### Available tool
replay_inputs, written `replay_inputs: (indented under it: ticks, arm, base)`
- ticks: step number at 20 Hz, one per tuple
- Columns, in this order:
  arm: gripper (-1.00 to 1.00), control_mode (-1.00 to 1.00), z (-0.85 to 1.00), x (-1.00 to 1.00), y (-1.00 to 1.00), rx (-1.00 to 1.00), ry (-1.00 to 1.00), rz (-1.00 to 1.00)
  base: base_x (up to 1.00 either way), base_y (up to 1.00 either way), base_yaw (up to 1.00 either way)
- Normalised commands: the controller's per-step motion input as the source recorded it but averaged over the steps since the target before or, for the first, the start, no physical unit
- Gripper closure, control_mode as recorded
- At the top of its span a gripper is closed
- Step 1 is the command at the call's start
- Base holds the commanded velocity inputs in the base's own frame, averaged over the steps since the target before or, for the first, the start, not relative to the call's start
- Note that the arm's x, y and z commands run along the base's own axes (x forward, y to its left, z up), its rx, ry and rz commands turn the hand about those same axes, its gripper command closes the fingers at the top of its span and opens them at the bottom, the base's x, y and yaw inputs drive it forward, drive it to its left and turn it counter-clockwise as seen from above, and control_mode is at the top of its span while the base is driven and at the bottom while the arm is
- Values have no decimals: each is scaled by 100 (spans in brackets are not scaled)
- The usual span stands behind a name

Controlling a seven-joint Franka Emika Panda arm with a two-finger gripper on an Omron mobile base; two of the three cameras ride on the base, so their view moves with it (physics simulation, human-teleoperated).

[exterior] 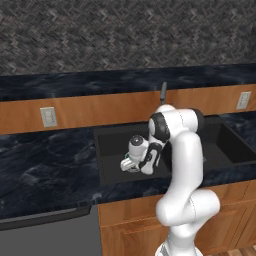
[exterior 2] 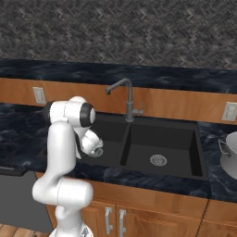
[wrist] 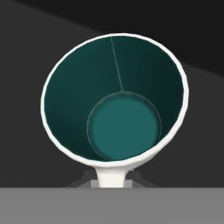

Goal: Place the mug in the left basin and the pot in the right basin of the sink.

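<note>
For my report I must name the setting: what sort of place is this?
A kitchen, in simulation: a black double sink with a tall grey faucet is set in a dark marble counter, with wooden cabinets below.

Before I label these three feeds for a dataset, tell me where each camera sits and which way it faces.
Left base view: behind the arm's left, looking forward and down at the sink; the white arm rises lower right, the gripper low in the left basin.
Right base view: behind its right, same sink, faucet, right basin, a pot on the counter; arm lower left.
Hand view: on the hand, looking into the mug.
Both base views share sink and arm.
</note>
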Motion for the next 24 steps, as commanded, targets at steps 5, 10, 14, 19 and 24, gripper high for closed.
replay_inputs:
  ticks: [5, 10, 14, 19, 24]
  arm:
    - [100, -100, -37, 38, 0, 0, 0, 0]
    - [-100, -100, -46, 22, 0, 0, 0, 0]
    - [-100, -100, -45, 10, 0, 0, 0, 0]
    - [-100, -100, -35, 5, 0, 0, 0, 0]
    - [-100, -100, 0, 1, 0, 0, 0, 0]
  base:
    - [0, 0, 0]
    - [0, 0, 0]
    - [0, 0, 0]
    - [0, 0, 0]
    - [0, 0, 0]
